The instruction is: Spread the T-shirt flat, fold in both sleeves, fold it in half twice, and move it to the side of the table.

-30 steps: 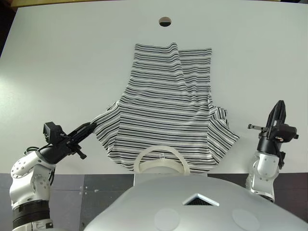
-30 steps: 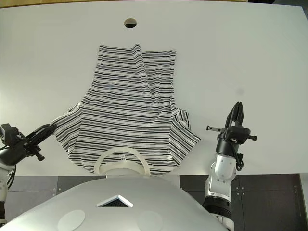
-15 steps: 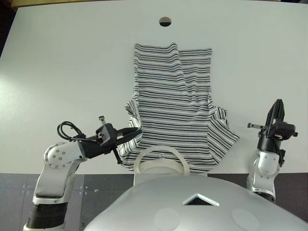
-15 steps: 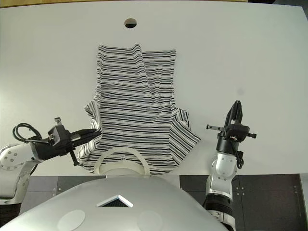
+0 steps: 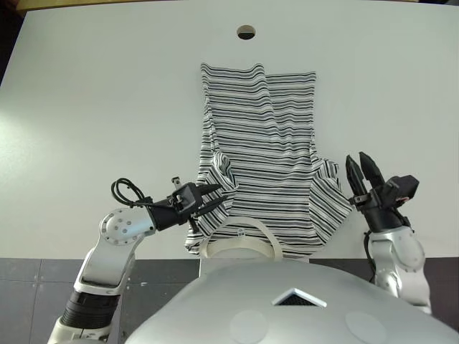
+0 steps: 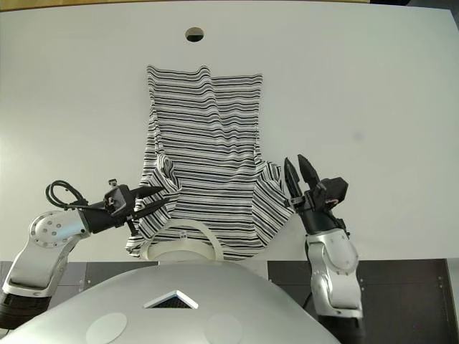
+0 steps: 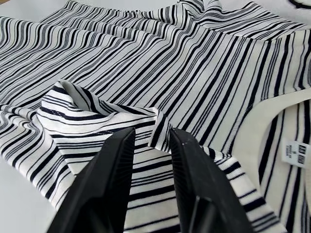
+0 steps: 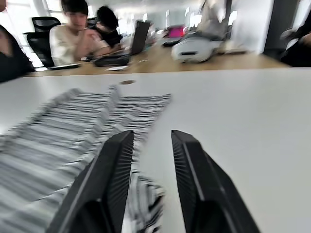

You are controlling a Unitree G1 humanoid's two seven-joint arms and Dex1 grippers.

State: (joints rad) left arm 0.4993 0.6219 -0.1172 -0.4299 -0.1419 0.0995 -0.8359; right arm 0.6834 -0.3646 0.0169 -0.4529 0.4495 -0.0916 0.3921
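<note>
Wrist view: left hand (image 7: 151, 132) straddles T-shirt (image 7: 194, 63) sleeve fold.

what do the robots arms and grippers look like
Both arms are silver-grey rounded shells. The left arm has a round joint cap, a black band lower down and a looped black cable at the wrist. The right arm ends in a black wrist block. The left gripper and right gripper each have two black tapered fingers with ribbed inner faces.

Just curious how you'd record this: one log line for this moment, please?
T-shirt: left sleeve folded in | right sleeve not yet | left gripper: open at fold | right gripper: open beside right sleeve
</note>
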